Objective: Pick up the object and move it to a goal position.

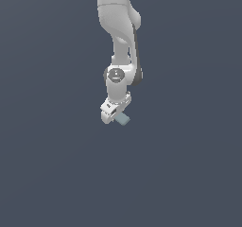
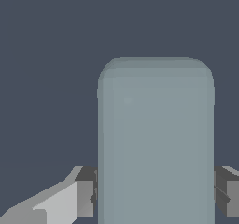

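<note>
Against plain dark slate backdrop, surface edge indiscernible: gripper [image 1: 115,116] pinching block [image 1: 123,119], fingers [image 2: 84,197] touching its sides.

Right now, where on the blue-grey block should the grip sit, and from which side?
Across the block's two long flat sides, near one end, coming from above: the wrist view shows a finger flush against each side, so the gripper looks sensibly placed.

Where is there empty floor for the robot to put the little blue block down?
Nearly everywhere. In the exterior view, plain dark ground spreads on both sides of the arm and below the gripper. The only crowded spot is at the gripper itself, where the fingers press the blue-grey block from both sides.
</note>
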Tool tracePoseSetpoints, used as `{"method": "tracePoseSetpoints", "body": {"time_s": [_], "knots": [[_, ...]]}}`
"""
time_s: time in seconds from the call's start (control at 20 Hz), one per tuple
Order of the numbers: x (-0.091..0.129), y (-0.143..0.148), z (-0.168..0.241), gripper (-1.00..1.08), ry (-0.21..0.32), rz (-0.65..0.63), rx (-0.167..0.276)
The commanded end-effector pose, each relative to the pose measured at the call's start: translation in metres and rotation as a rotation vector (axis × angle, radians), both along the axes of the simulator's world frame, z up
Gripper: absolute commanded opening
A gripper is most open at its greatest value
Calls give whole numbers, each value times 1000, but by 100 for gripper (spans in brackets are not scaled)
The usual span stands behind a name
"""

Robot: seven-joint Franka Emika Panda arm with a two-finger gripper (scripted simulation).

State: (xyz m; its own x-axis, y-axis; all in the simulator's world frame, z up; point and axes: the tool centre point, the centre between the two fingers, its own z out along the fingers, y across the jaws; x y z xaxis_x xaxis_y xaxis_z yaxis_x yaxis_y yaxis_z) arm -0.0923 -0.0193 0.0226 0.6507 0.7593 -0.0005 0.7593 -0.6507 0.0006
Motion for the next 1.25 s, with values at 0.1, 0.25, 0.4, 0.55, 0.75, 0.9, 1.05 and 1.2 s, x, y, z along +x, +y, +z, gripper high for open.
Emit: {"method": "tracePoseSetpoints", "body": {"time_s": [0.1,0.25,0.4,0.55,0.75,0.9,1.05,1.2], "knots": [[12,8,17,-100,-1,1,1],[24,16,33,-100,0,1,1],[38,26,52,-100,0,1,2],[51,34,69,-100,0,1,2],[65,42,86,-100,0,1,2],[72,46,94,-100,0,0,2],[77,48,99,-100,0,0,1],[78,48,100,-100,0,0,1]]}}
